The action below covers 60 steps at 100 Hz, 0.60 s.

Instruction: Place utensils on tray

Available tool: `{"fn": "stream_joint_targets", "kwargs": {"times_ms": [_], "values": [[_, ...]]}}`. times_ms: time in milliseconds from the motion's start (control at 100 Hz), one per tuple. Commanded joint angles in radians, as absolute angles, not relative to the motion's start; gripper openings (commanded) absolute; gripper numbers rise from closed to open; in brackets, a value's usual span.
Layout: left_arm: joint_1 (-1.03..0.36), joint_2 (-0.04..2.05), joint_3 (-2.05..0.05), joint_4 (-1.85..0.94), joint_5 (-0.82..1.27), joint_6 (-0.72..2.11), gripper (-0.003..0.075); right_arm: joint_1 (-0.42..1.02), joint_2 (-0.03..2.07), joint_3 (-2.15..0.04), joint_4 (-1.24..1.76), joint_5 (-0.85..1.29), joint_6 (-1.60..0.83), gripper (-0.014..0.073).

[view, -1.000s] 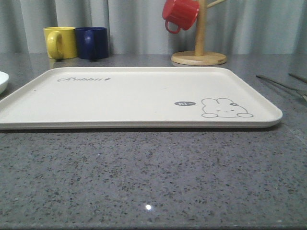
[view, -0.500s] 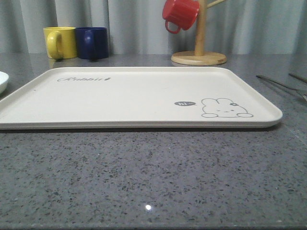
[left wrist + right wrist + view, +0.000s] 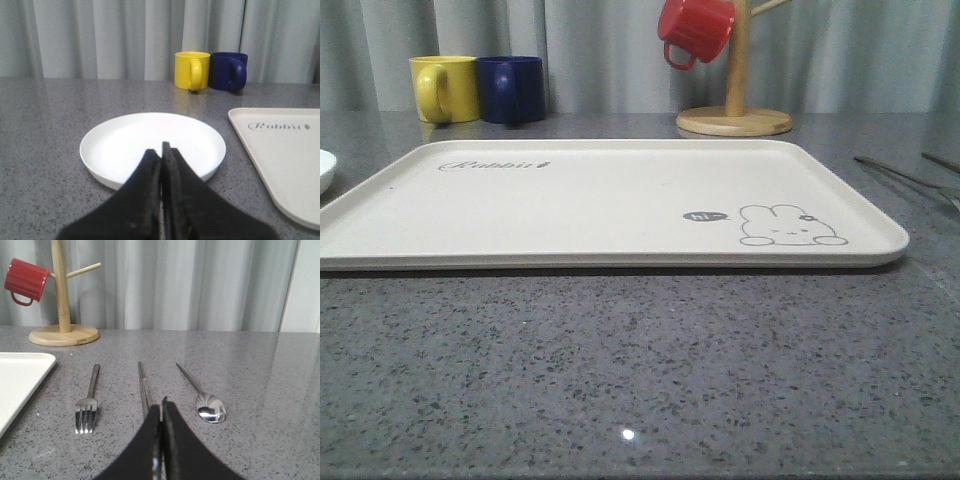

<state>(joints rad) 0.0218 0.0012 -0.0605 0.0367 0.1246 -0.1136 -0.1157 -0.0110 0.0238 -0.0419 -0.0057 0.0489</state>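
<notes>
The cream tray [image 3: 600, 200] with its rabbit drawing lies flat in the middle of the table, with nothing on it. To its right, on the grey stone top, lie the utensils side by side: a fork [image 3: 89, 400], a knife and a spoon [image 3: 207, 405]. In the front view they show as thin silver lines [image 3: 905, 176] at the right edge. My right gripper [image 3: 161, 407] is shut, just short of and over the near end of the knife. My left gripper [image 3: 161, 150] is shut and empty in front of a white plate [image 3: 150, 142].
A yellow mug [image 3: 445, 88] and a blue mug [image 3: 512, 88] stand at the back left. A red mug [image 3: 695, 30] hangs on a wooden mug tree [image 3: 735, 120] behind the tray. The plate's rim [image 3: 325, 170] sits left of the tray. Grey curtains close the back.
</notes>
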Motion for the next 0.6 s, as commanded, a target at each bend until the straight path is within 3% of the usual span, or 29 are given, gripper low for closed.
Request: {"fn": "stream_joint_targets", "kwargs": {"times_ms": [0, 200, 420, 500, 590], "values": [[0.023, 0.056, -0.168, 0.037, 0.117, -0.111, -0.002, -0.123, -0.024, 0.027, -0.052, -0.089, 0.042, -0.0061], [0.023, 0.264, -0.357, 0.038, 0.319, -0.111, -0.002, -0.123, -0.024, 0.027, -0.052, -0.089, 0.042, -0.0061], [0.023, 0.54, -0.52, 0.038, 0.403, -0.111, -0.0015, -0.123, -0.024, 0.027, -0.052, -0.089, 0.042, -0.0061], [0.023, 0.644, -0.578, 0.038, 0.448, -0.111, 0.0035, -0.123, -0.024, 0.027, -0.052, -0.089, 0.042, -0.0061], [0.023, 0.768, -0.641, 0.038, 0.471, -0.113, 0.0165, -0.123, -0.024, 0.027, -0.052, -0.089, 0.042, -0.0061]]}}
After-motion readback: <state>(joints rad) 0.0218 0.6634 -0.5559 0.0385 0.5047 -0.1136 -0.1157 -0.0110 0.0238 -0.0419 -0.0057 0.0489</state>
